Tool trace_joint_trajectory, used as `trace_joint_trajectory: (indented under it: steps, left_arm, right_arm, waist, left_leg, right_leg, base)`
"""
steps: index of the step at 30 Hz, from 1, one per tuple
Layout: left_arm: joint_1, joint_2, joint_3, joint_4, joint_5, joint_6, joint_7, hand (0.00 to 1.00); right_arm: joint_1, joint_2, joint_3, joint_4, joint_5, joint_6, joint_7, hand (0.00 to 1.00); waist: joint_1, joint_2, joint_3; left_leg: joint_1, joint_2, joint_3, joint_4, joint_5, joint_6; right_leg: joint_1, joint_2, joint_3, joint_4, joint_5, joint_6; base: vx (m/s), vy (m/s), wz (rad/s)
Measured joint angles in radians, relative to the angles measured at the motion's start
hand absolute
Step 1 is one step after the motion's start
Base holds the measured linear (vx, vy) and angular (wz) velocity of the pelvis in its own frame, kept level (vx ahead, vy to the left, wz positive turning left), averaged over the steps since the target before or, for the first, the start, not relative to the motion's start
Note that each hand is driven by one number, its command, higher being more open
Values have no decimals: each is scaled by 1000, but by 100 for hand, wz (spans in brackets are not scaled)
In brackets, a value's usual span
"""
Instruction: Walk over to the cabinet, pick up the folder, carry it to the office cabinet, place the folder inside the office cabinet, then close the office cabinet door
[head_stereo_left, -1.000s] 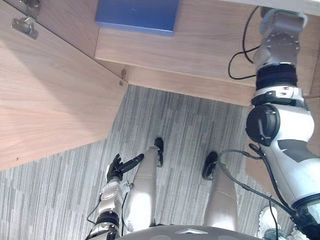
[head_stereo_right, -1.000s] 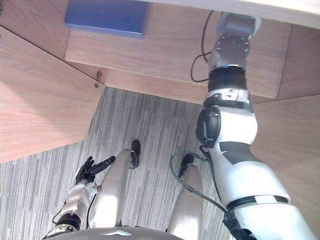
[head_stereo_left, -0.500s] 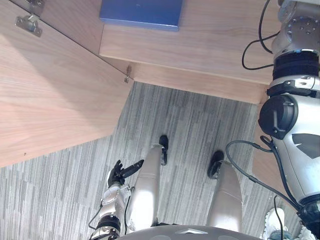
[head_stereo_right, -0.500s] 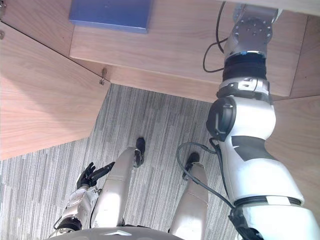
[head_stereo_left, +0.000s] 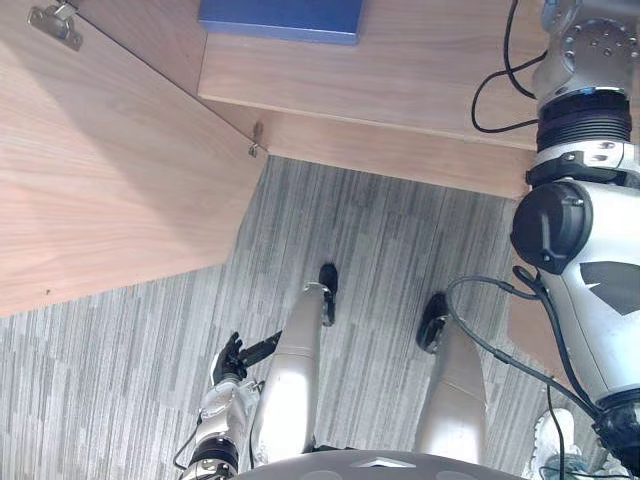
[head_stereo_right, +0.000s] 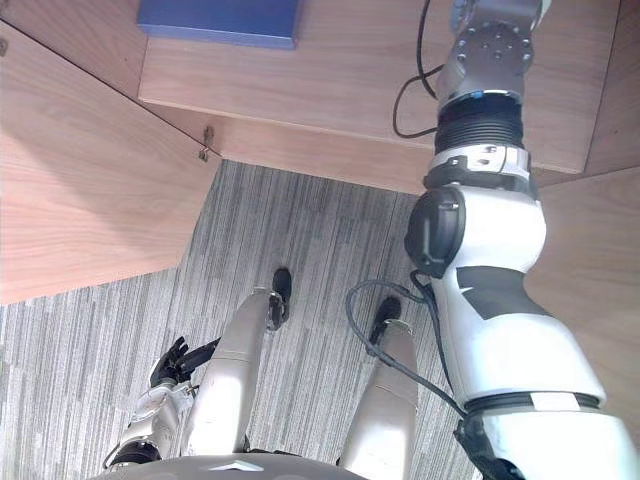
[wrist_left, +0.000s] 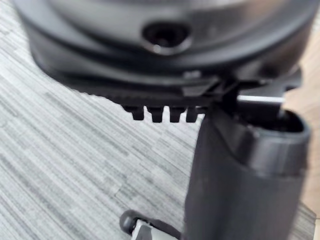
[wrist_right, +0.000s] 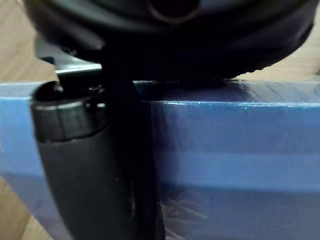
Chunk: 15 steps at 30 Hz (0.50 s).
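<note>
We log: folder (head_stereo_left: 280, 17) lies on shelf (head_stereo_left: 420, 70), door (head_stereo_left: 110, 170) open; left hand (head_stereo_left: 231, 358) low, fingers loosely spread; right hand (wrist_right: 85, 165) thumb fronts folder, grip we cannot tell.

The dark left hand (wrist_left: 165, 60) is hanging over grey striped carpet (wrist_left: 65, 150), holding nothing; its thumb (wrist_left: 240, 190) is jutting out straight; a strip of pale wood (wrist_left: 311, 90) is showing just beside the thumb.
</note>
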Motion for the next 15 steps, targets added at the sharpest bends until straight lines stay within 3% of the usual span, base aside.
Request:
trace_joint_trajectory:
  steps: [15]
  left_arm:
    - [-2,7,-9,4,0,0,3,100]
  right_arm:
    - [149,58,-59,1,44,-55,1,100]
  waist:
    - [-7,-10,7]
  left_leg:
    - [-49,-3,-17,4,25,-12]
  right_leg:
    - [-52,-5,-13,30,-3,7]
  base:
    - [-22,-56,3]
